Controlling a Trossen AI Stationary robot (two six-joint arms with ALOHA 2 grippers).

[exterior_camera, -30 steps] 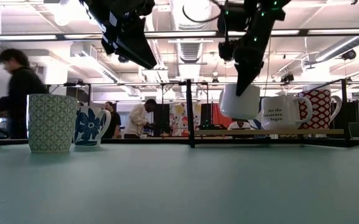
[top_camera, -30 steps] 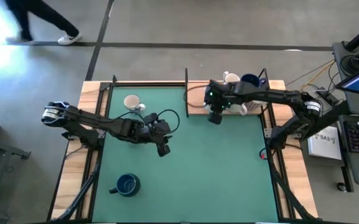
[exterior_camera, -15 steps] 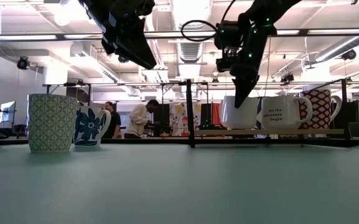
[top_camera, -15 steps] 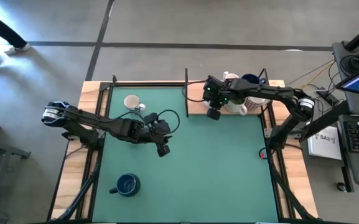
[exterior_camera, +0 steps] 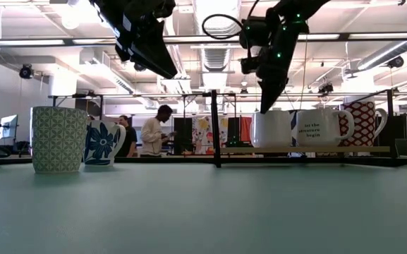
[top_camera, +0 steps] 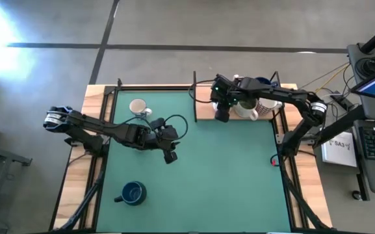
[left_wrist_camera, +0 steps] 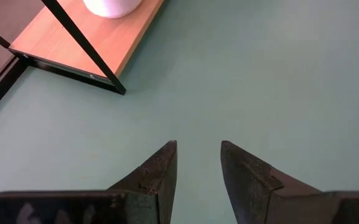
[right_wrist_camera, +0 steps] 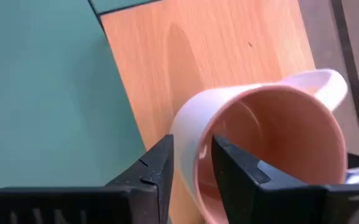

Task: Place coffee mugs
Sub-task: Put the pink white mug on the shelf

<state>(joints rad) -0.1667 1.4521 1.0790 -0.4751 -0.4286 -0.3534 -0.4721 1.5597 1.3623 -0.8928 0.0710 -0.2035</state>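
Right gripper (right_wrist_camera: 191, 163) parted around rim of pink mug (right_wrist_camera: 272, 146), mug sitting on wooden shelf (right_wrist_camera: 185, 62); left gripper (left_wrist_camera: 198, 165) spread over mat.

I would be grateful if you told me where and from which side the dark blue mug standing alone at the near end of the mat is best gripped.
Grip the dark blue mug by its rim, from straight above, one finger inside and one outside. It stands upright with its mouth open upward, and its handle juts toward the left arm's side, so take the wall away from the handle. The left gripper, open, is nearer.
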